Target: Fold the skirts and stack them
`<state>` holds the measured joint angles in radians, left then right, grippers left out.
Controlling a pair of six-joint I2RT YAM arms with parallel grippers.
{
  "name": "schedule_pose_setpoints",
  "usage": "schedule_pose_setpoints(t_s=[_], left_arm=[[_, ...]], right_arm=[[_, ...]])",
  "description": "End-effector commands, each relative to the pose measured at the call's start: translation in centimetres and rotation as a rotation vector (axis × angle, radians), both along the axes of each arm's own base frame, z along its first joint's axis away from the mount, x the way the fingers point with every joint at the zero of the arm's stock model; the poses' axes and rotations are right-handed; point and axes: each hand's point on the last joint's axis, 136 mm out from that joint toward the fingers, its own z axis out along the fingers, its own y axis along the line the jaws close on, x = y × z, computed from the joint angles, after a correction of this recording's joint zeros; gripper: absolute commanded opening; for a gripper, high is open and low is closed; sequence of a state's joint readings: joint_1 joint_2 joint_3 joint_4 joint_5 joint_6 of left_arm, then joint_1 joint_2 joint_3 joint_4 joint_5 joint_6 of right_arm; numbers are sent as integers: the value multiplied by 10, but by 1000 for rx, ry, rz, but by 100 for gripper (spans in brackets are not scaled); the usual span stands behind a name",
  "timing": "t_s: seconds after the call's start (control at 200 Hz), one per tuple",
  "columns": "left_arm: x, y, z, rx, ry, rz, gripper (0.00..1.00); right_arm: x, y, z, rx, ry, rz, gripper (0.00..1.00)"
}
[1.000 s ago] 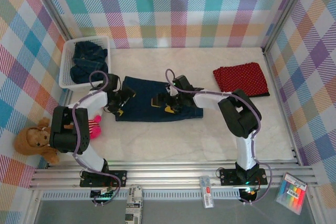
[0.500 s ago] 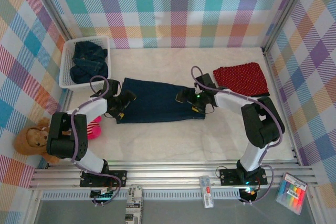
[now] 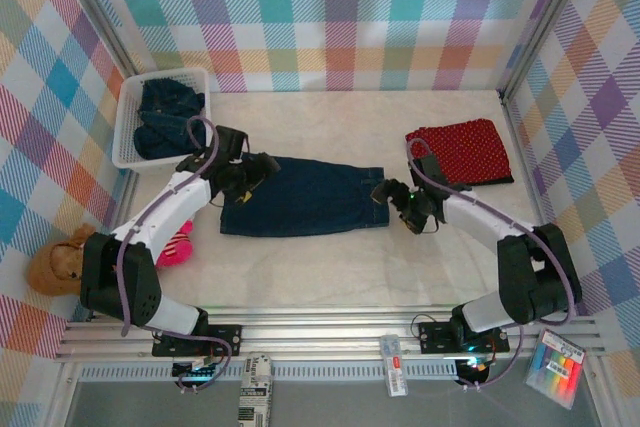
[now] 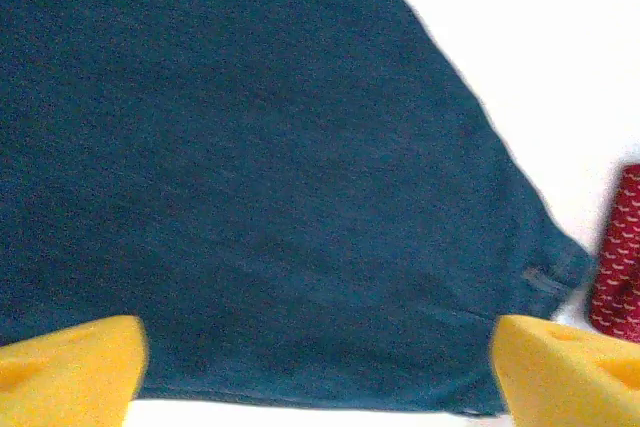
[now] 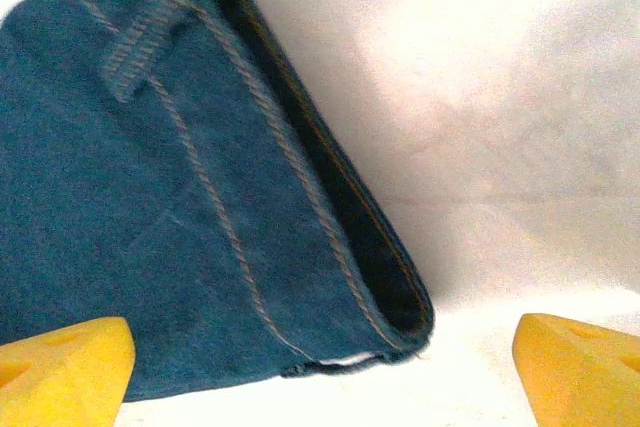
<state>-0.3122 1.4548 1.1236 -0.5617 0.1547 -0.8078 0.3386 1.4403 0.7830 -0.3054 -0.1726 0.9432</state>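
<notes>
Dark denim skirt (image 3: 300, 199), flat stitched rectangle

No legible text; print on the folded paper (image 3: 258, 385) and white tag (image 3: 395, 367) too small to read.

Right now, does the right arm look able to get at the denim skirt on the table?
Probably yes: its open fingers sit at the right edge of the denim skirt, nothing between.
</notes>
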Motion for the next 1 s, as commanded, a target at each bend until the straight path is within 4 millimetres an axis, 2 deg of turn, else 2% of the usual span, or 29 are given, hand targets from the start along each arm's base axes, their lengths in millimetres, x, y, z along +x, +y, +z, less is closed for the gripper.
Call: schedule_pose_setpoints(t_s=[0.0, 0.065, 0.2, 0.365, 0.56, 0.685, 0.895, 0.995], left_arm=[[-21, -11, -8, 31, 77, -70, 69], [-26, -25, -14, 14, 103, -115, 58], [-39, -56, -33, -15, 176, -211, 43], [-49, -83, -62, -43, 263, -279, 34], [-58, -88, -100, -19, 346, -286, 32], [-67, -88, -124, -19, 410, -297, 31], [-75, -88, -141, -11, 470, -326, 30], [-77, -87, -142, -7, 478, -327, 30]], right_arm=[[-5, 14, 0, 173, 46, -104, 92], [-8, 20, -3, 226, 68, -115, 89], [-13, 29, -10, 261, 110, -107, 87], [-18, 34, -20, 280, 126, -145, 86], [-18, 31, -30, 268, 109, -199, 86], [-10, 31, -30, 287, 62, -220, 84], [4, 36, -27, 327, 5, -221, 75], [8, 40, -21, 343, -24, -209, 73]])
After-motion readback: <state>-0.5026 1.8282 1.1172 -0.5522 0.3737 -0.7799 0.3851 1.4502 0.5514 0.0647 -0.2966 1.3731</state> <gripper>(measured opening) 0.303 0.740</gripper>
